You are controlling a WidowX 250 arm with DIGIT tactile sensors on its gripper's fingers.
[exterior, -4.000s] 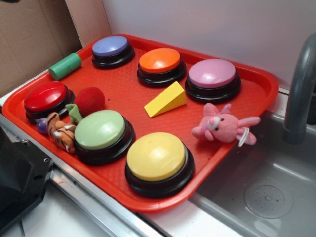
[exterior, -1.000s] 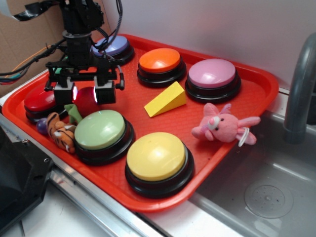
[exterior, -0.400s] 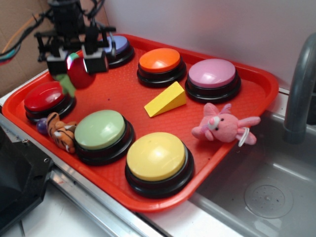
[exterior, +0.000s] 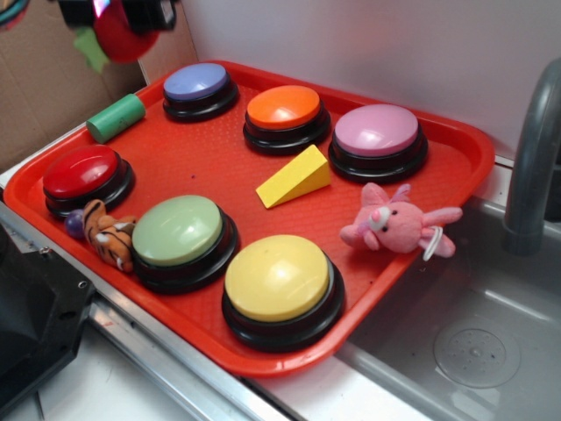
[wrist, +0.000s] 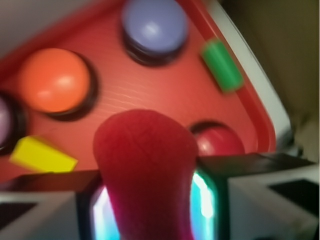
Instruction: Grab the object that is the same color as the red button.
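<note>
One small fuzzy dark-red plush ball (exterior: 123, 37) with a green leafy stem is sitting pinched between the pads of my claw (wrist: 149, 200), and I am holding it high above the red plastic tray (exterior: 219, 167), at the top left corner of the exterior view. In the wrist view the ball (wrist: 145, 170) is filling the space between the two black fingers (wrist: 250, 185), which are pressing against its sides, with a pale glow showing along both edges of the plush.

Below the claw and slightly toward its right finger, I am seeing the large glossy red dome button (wrist: 218, 140) on its round black base, partly hidden behind the finger. Ahead of the claw the blue-purple dome button (wrist: 155, 25) is lying near the tray's far rim, with the green cylinder block (wrist: 222, 65) just beside it on the tray's edge. Off to the claw's left the orange dome button (wrist: 55, 80) and the yellow wedge block (wrist: 42, 156) are resting on the tray surface.

Well away from the claw, toward the sink side, I am seeing the pink plush bunny (exterior: 396, 221) lying at the tray's edge.
</note>
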